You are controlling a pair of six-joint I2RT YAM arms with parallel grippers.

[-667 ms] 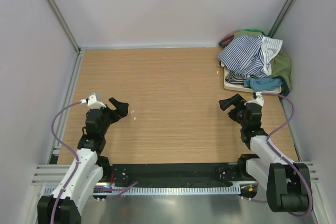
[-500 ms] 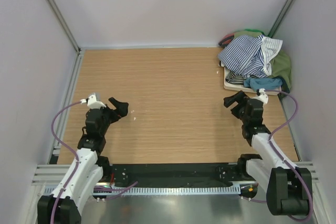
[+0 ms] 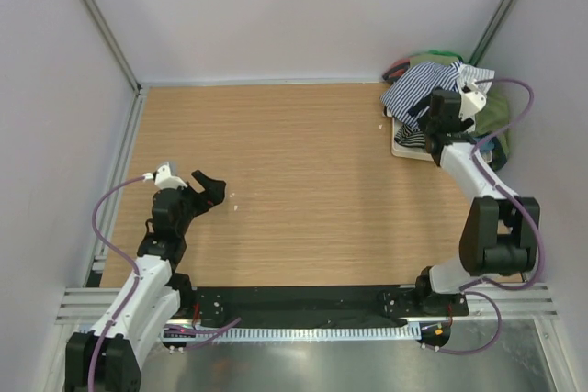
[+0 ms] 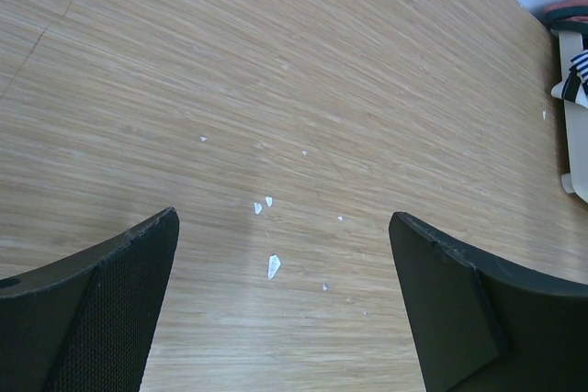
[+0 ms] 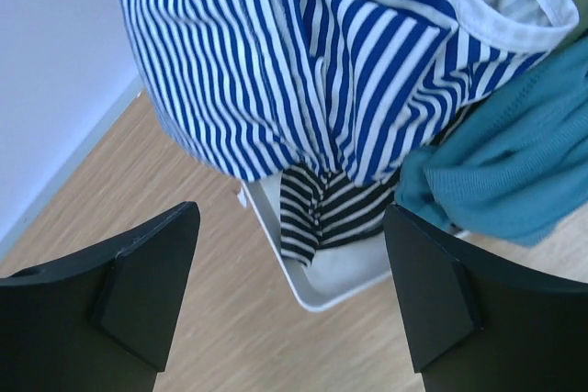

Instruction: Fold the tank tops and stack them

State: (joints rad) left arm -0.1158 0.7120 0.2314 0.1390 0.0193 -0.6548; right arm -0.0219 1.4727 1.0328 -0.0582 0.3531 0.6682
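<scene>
The tank tops lie in a heap at the back right corner. A blue-and-white striped top point(image 3: 413, 91) point(image 5: 303, 52) is on top, with a thin dark-striped top point(image 5: 331, 208) hanging out beneath it. The olive green top point(image 3: 497, 113) is bunched against the right wall. My right gripper point(image 3: 432, 117) point(image 5: 289, 227) hovers over the near-left side of the heap, jaws wide open and holding nothing. My left gripper point(image 3: 208, 187) point(image 4: 283, 222) stands open above bare wood at the front left, far from the cloth.
The heap rests on a white tray point(image 3: 402, 150) point(image 5: 322, 293), with a teal cloth point(image 3: 485, 146) point(image 5: 505, 172) at its near side. Small white flecks point(image 4: 273, 265) lie on the wooden table point(image 3: 294, 162). Grey walls close in the back and both sides.
The right arm has swung from the front right of the table back to the heap of tops, still open. The left arm has stayed put.
</scene>
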